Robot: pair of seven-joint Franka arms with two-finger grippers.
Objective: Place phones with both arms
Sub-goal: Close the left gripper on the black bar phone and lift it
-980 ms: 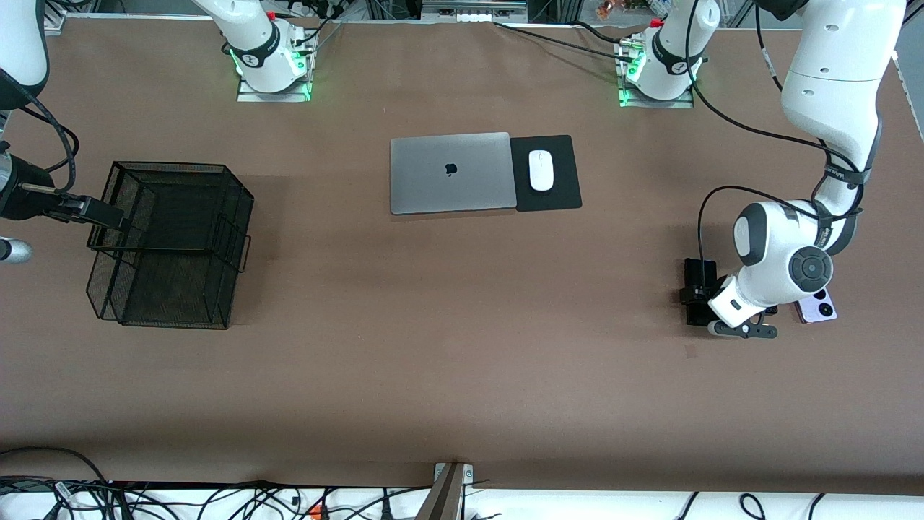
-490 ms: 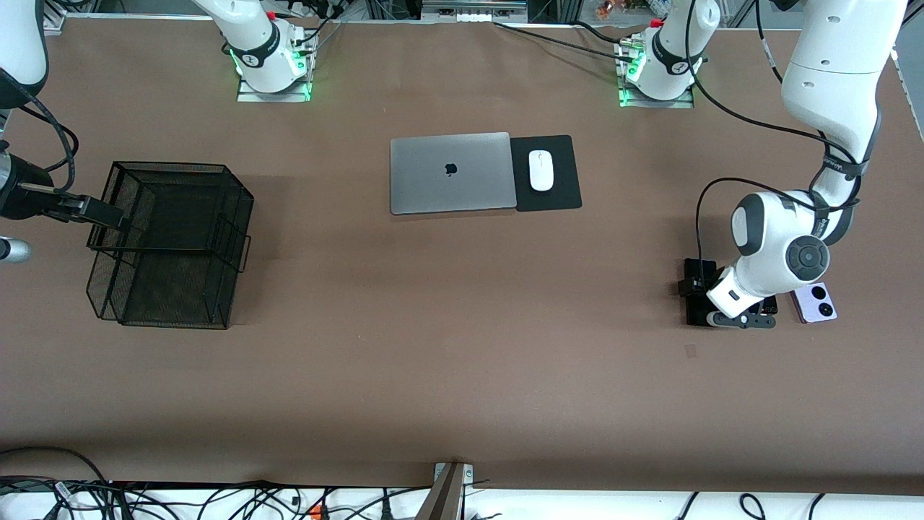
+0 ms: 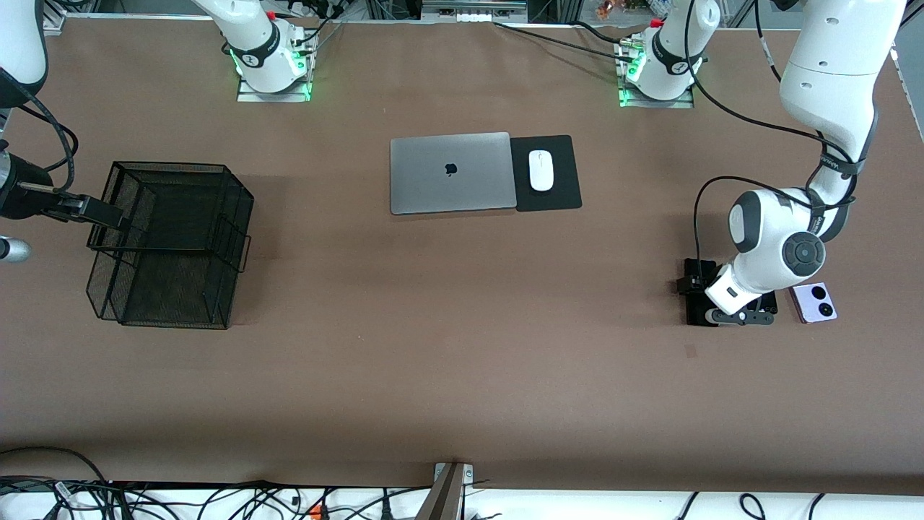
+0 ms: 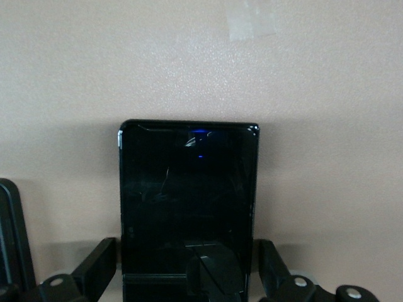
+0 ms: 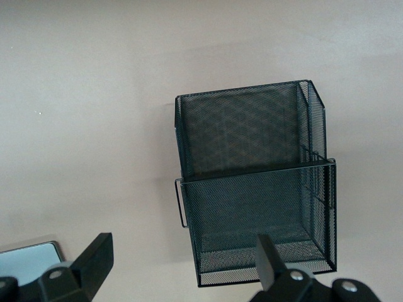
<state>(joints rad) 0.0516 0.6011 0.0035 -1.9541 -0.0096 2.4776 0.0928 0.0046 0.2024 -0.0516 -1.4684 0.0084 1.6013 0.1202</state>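
Hovering wide open, the left hand (image 3: 730,316) is straddling the long black phone (image 4: 189,201), gripping nothing. An off-centre squeeze risks nudging it sideways. The right hand (image 3: 108,215) is waiting open over the mesh basket (image 3: 173,245), empty.

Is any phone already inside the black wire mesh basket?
No: the black wire mesh basket holds nothing, and the lavender-white phone lies on the table.

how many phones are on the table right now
3, side by side at the left arm's end: a long black phone under the left end effector, a small black phone mostly hidden, and a lavender phone.
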